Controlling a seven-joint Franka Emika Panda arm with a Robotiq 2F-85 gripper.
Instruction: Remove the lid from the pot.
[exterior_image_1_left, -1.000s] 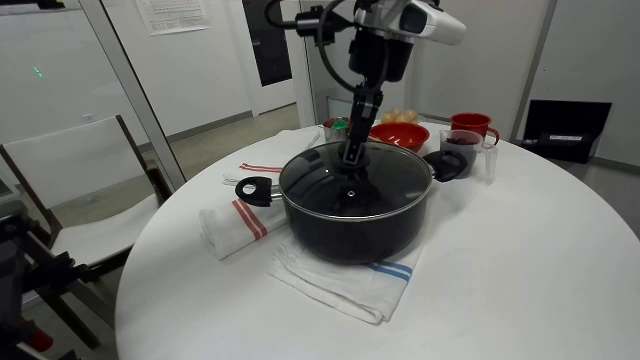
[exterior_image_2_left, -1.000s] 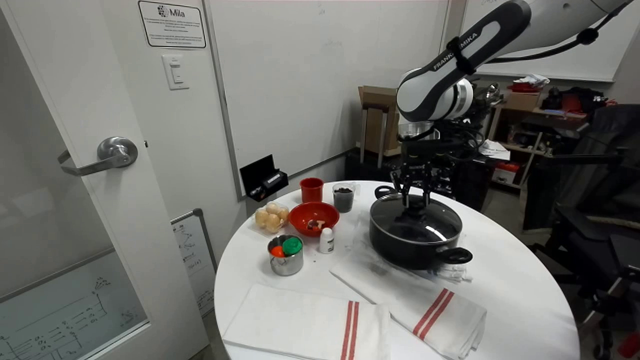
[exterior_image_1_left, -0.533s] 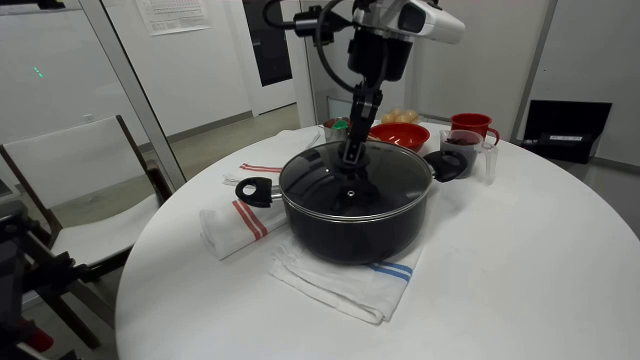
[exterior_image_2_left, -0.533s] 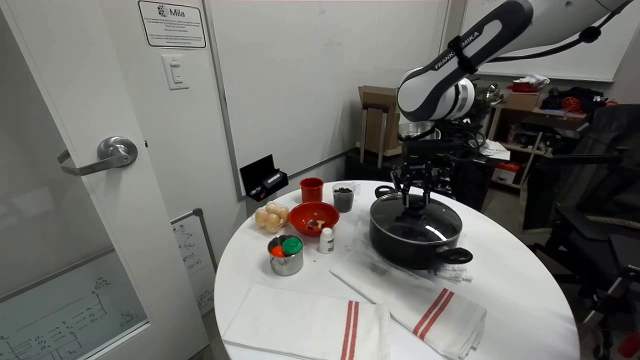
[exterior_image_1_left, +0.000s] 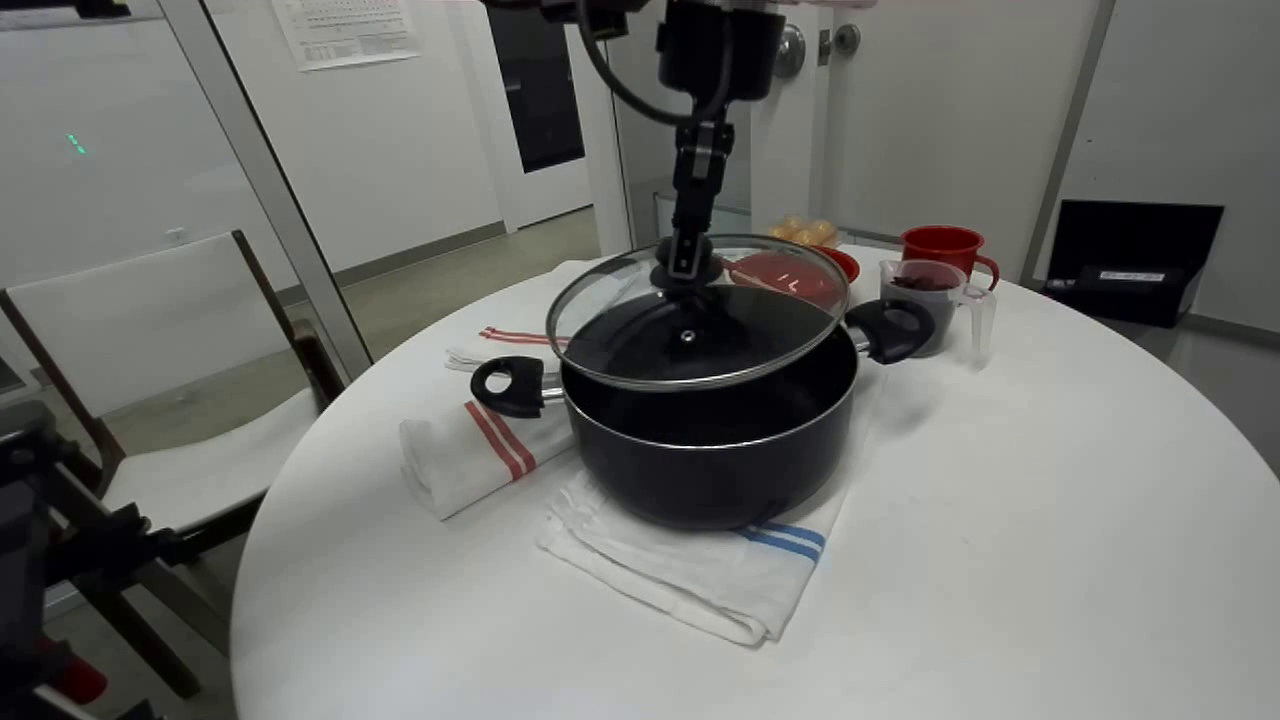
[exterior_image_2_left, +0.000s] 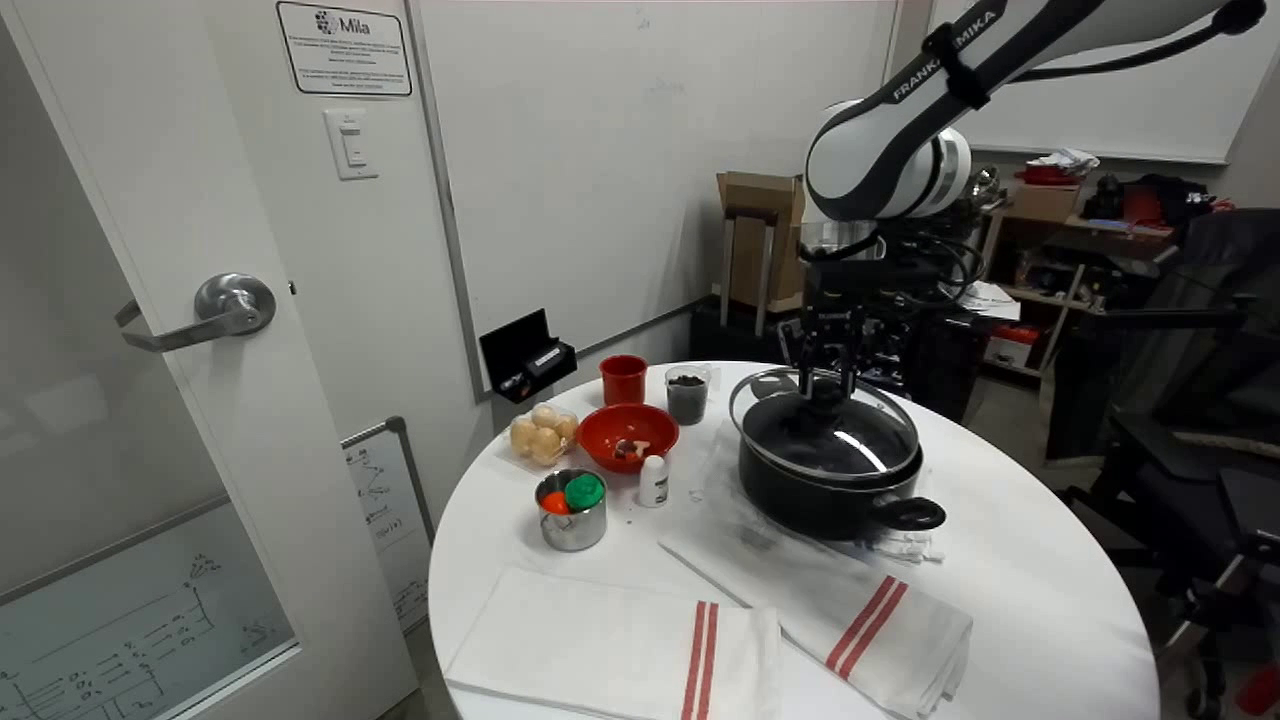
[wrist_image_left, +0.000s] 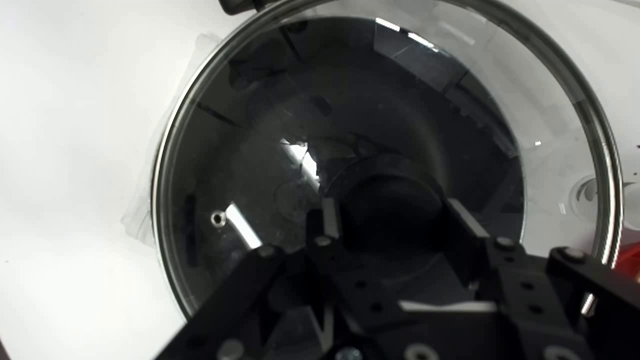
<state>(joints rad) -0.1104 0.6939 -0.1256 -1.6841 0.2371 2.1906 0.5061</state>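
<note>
The glass lid (exterior_image_1_left: 625, 345) with a metal rim and black knob hangs slightly tilted just above the black pot (exterior_image_1_left: 705, 485) in an exterior view; a dark gap shows the pot's inside below the rim. It also shows shifted off the pot (exterior_image_2_left: 800, 510) in an exterior view, where the lid (exterior_image_2_left: 865, 440) overhangs the pot's far-left edge. My gripper (exterior_image_1_left: 686, 262), also seen there (exterior_image_2_left: 828, 388), is shut on the lid's knob. In the wrist view the fingers (wrist_image_left: 392, 217) clasp the knob from both sides, and the lid (wrist_image_left: 260, 175) fills most of the picture.
The pot stands on a folded towel (exterior_image_1_left: 690, 585) on a round white table (exterior_image_2_left: 1040, 600). Nearby are a red bowl (exterior_image_2_left: 628, 437), a red cup (exterior_image_2_left: 623, 380), a measuring cup (exterior_image_2_left: 687, 396), a metal cup (exterior_image_2_left: 573, 530), a white bottle (exterior_image_2_left: 653, 482) and eggs (exterior_image_2_left: 545, 436). More towels (exterior_image_2_left: 610, 640) lie in front.
The lid sat on the pot in the earlier frames. My gripper has risen with the lid, which is now lifted off the pot rim and shifted slightly sideways. The pot has not moved.
</note>
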